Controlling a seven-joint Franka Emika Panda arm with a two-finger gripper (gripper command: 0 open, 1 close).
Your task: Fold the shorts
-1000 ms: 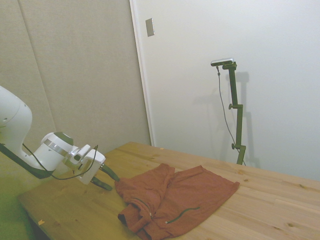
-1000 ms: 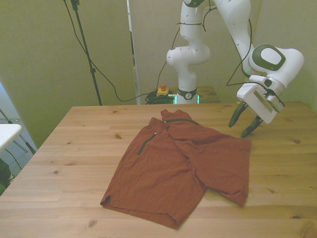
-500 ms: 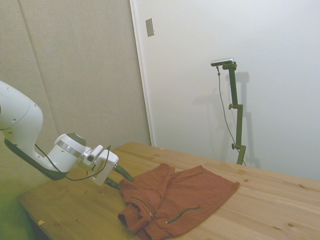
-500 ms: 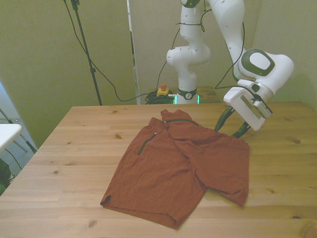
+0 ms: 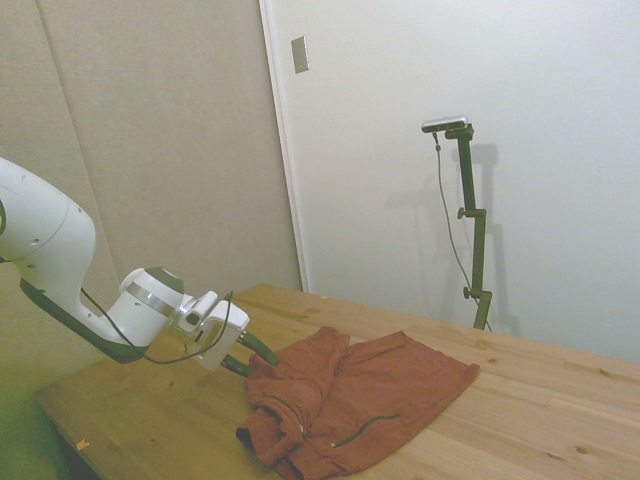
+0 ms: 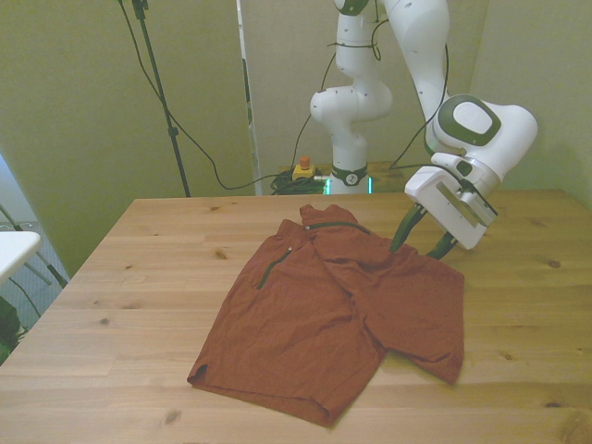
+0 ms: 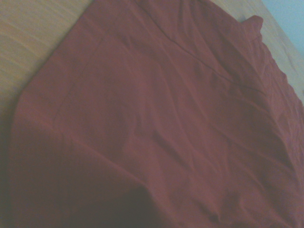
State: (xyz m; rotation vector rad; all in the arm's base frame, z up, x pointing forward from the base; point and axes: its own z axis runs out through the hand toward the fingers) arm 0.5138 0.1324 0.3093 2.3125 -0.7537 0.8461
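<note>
— Where are the shorts [image 6: 338, 310] now?

— They lie flat on the counter [image 6: 139, 277], a little wrinkled. My tool [image 6: 422, 245] is at their edge on the front view's right, fingers apart, holding nothing.

— What can go wrong?

— If I close too high, I think I pinch only air. If I take both layers, the whole leg may drag and bunch, not fold.

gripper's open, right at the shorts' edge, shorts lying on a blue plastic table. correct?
Not quite: the table is bare wood, not blue plastic, as the front view shows. The rest holds: the gripper is open with its fingers at the edge of the shorts on the front view's right.
</note>
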